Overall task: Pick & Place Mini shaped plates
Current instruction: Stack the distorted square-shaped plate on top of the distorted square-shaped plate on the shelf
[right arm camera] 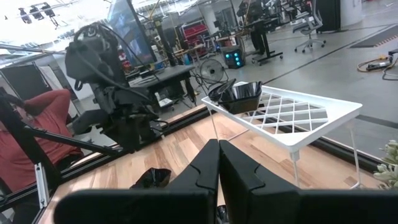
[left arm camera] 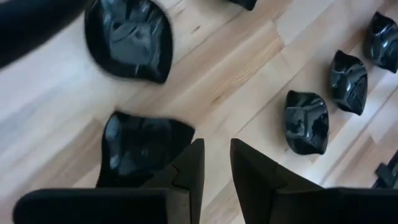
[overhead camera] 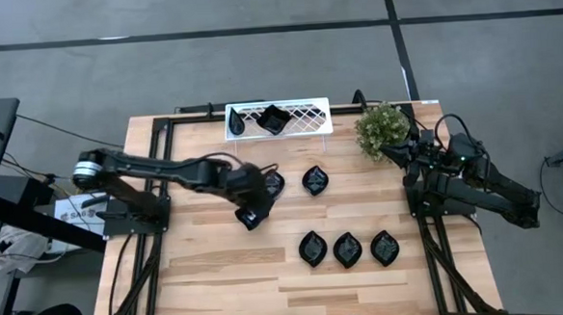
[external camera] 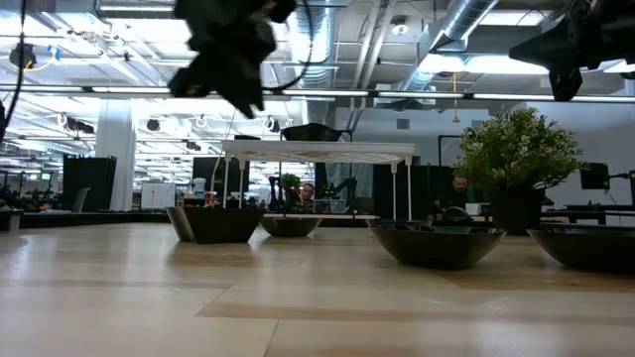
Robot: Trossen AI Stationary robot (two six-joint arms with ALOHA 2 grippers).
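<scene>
Several glossy black mini shaped plates lie on the wooden table: two in the middle and a row of three nearer the front. A rounded-square plate rests on the table under my left gripper. That gripper hangs well above it, pointing down, fingers a little apart with only bare wood between them. Two more plates sit in the white lattice tray. My right gripper waits shut at the table's right edge, pointing level.
The white tray stands on thin legs at the far edge, with a green potted plant to its right, close to the right arm. Bare wood lies at the near left of the table. A person shows in the room beyond.
</scene>
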